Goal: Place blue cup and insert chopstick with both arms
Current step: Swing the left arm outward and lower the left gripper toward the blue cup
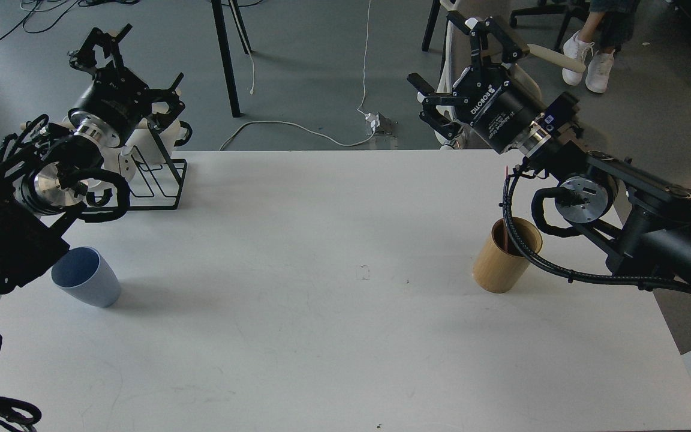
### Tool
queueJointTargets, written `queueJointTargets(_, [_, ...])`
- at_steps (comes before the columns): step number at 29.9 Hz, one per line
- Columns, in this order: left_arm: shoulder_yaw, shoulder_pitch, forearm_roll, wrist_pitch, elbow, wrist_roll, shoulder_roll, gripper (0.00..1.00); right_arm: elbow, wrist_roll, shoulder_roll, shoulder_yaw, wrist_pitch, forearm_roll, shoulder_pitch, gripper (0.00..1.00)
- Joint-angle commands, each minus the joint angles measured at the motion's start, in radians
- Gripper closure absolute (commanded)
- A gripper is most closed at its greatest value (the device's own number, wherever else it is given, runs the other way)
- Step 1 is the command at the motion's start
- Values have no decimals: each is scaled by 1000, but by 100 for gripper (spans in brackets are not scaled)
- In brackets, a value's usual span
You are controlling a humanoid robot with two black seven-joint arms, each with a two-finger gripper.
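The blue cup (pixel 86 285) stands upright near the table's left edge, right beside my left arm's dark forearm. My left gripper (pixel 135 67) is raised well behind and above it, over the table's back left corner, open and empty. The chopstick (pixel 505 235) stands in a tan wooden cup (pixel 501 264) at the right, largely hidden behind my right arm's cable. My right gripper (pixel 458 72) hangs beyond the table's far edge, above and behind that cup, open with nothing in it.
A black wire rack (pixel 162 180) holding white mugs (pixel 168 132) sits at the back left, under my left gripper. The white table (pixel 333 336) spreads between the two cups. Chair legs, floor cables and a person's white shoes (pixel 585 60) lie beyond the far edge.
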Motion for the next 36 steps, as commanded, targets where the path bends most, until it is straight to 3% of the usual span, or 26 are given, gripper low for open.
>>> queueJointTargets(1, [-30,2,0,0,0,-12,-1,0,-1,0,-3,4,0,0,-8,1])
queueJointTargets(8, [-50,-23,-8,0,12,-15,-7,0,-7,0,-3,8,0,-1,-23,1])
queueJointTargets(15, [-180,-46,-5,0,37,-9,-44,0,-2,0,-10,11,0,0,-25,1])
queueJointTargets(24, [-166,-102,6,0,29,3,-76,0,-4,0,-3,24,0,-1,-17,1])
queueJointTargets(30, [34,-205,24,0,-177,0,63,0,-4,0,-12,36,0,0,-19,1])
queueJointTargets(36, [317,-433,179,0,-483,-42,302,0,-4,0,-33,53,0,-1,-20,1])
